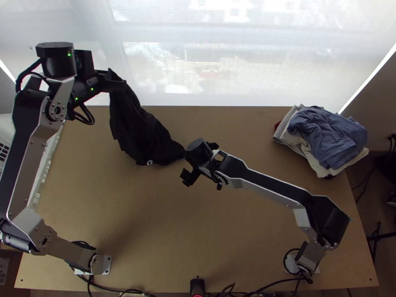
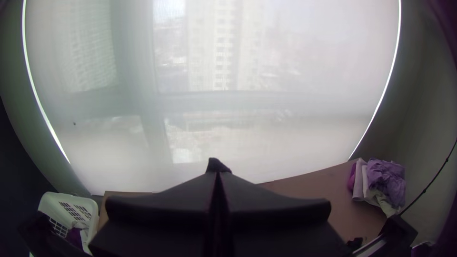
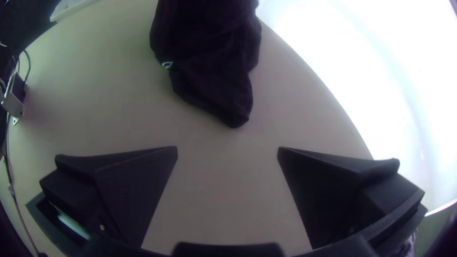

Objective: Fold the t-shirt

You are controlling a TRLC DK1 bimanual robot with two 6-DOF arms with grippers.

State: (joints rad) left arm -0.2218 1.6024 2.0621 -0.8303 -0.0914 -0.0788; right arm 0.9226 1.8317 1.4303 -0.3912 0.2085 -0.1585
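We pinch the likely soft, limp t-shirt in our left end effector; our empty, wide-open right end effector should take its low tip.

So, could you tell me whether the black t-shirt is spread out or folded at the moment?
Neither: the t-shirt is bunched. It hangs from the left gripper in a narrow, creased length, without flat layers.

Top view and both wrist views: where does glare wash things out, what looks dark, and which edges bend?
Top view: backlit window blind glares white in patches, black shirt loses most fold detail; left wrist view: left gripper's fingers nearly silhouetted, blind's bright side edges bow; right wrist view: glare burns out one side, table edge curves.
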